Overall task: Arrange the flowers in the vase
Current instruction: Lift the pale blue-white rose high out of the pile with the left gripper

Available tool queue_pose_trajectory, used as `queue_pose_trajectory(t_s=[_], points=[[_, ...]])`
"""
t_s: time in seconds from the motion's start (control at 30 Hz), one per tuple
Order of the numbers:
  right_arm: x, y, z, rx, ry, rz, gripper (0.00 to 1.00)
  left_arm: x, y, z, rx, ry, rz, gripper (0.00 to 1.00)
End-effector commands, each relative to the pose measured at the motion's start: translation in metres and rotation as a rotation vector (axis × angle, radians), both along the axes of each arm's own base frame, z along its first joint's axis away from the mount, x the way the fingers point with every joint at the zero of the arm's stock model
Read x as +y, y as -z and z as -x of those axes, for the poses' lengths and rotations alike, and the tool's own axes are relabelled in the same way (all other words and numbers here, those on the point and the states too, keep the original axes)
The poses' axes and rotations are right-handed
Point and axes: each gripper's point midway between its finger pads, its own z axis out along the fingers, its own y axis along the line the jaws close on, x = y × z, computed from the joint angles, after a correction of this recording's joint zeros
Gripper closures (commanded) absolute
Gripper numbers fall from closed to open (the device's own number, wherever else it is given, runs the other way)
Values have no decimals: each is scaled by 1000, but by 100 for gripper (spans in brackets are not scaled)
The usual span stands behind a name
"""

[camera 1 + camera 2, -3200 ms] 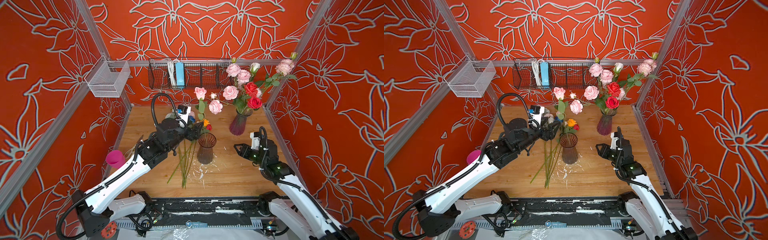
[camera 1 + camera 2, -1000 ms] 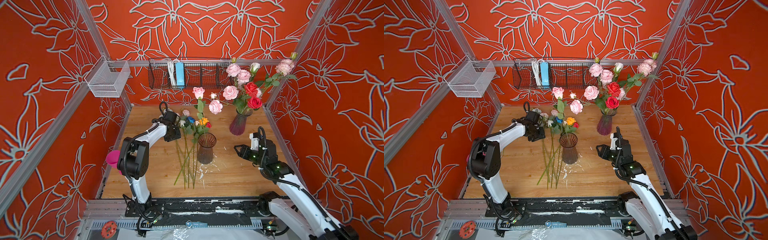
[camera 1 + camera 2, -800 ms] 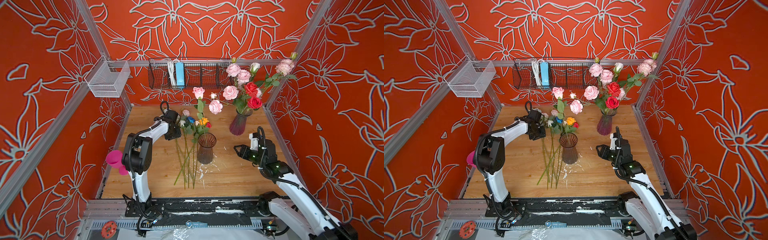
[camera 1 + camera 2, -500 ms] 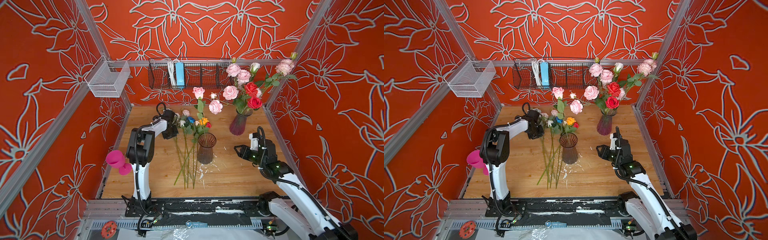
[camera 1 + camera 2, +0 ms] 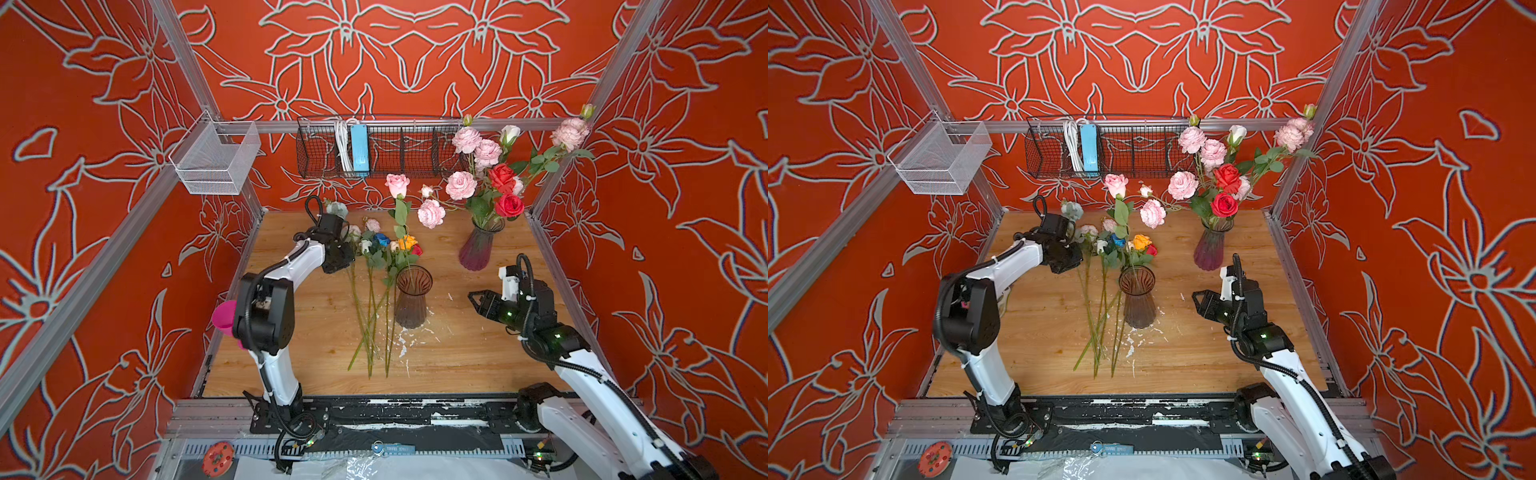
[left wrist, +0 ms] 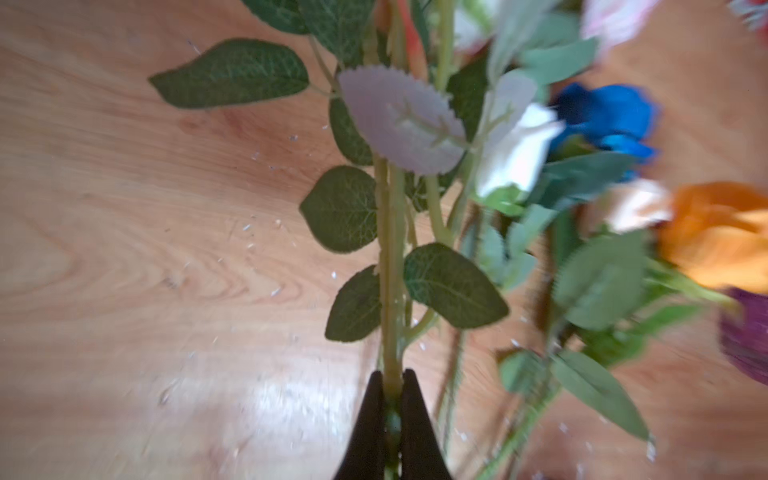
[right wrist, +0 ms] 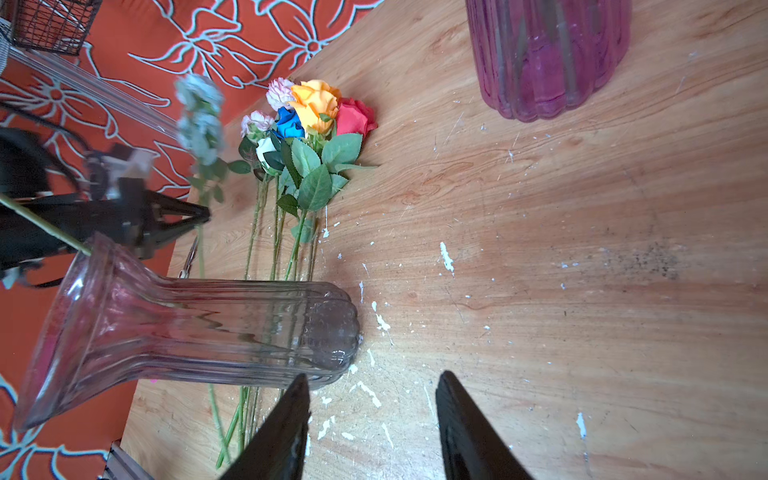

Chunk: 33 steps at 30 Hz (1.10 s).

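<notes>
Left hand point(image 6: 390, 376): pinched shut on one green stem point(image 6: 388, 249). This grip is seen only in the two wrist views and is hidden in both top views. Right hand point(image 7: 372, 380): half open, empty, near the clear vase point(image 5: 411, 299), not touching. Flowers point(image 5: 374, 291) lie on the table point(image 5: 457, 357) at the vase's 9 o'clock.

Robot lab test cell, not a home: aluminium-extrusion frame point(image 5: 274, 126) with printed orange floral wall panels point(image 5: 83, 124), wood counter point(image 5: 316, 332), two white arms point(image 5: 276, 374) bolted to a black base rail point(image 5: 415, 415) at frame bottom, wire basket point(image 5: 399, 153) upper centre.
</notes>
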Motion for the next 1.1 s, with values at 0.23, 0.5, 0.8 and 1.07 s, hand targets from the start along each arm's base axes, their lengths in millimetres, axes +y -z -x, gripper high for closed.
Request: queue_pose_trajectory(t_s=[0.23,0.5,0.8,1.07], points=[[54,-79,26,-306,-313,-313,43,-13,-124,70,-486,101,118,100],[58,-83,35,-319,-358,-340,39,-13,-273,137,-1021,147,142,100],[30,-79,23,-355,-155,-270,39,-71,-436,170,-1414,390,162,100],[23,-81,27,-362,-125,-241,39,-159,-473,144,-1516,594,11,100]])
